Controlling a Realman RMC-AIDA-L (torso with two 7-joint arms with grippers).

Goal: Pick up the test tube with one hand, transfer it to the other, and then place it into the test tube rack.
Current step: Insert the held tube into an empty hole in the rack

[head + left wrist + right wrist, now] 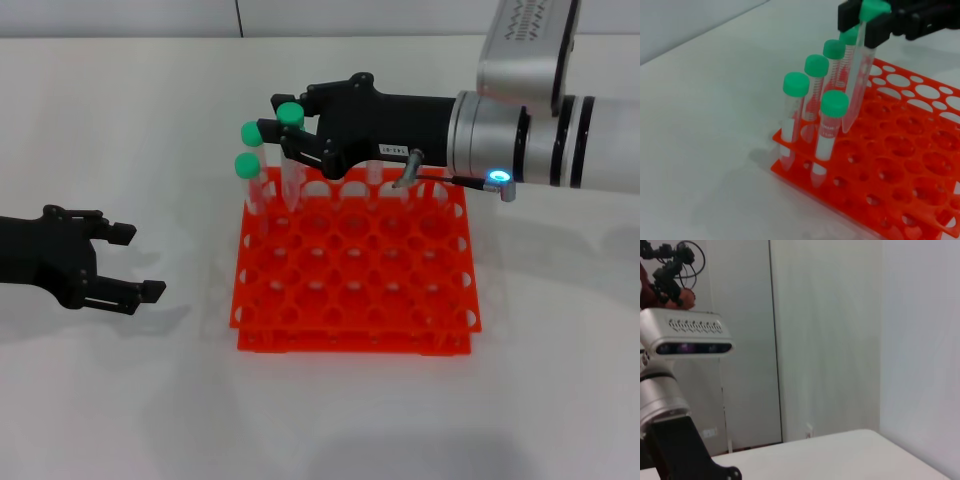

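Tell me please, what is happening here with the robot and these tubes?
The right gripper holds a green-capped test tube by its top, over the far left part of the orange test tube rack, with the tube's tip just above the holes. Several other capped tubes already stand in that corner. The left gripper is open and empty, off to the rack's left above the table.

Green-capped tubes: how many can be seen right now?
6. Five stand in the orange rack at its far-left corner: four in a row, one beside it. The right claw holds the sixth above. None seems hidden.
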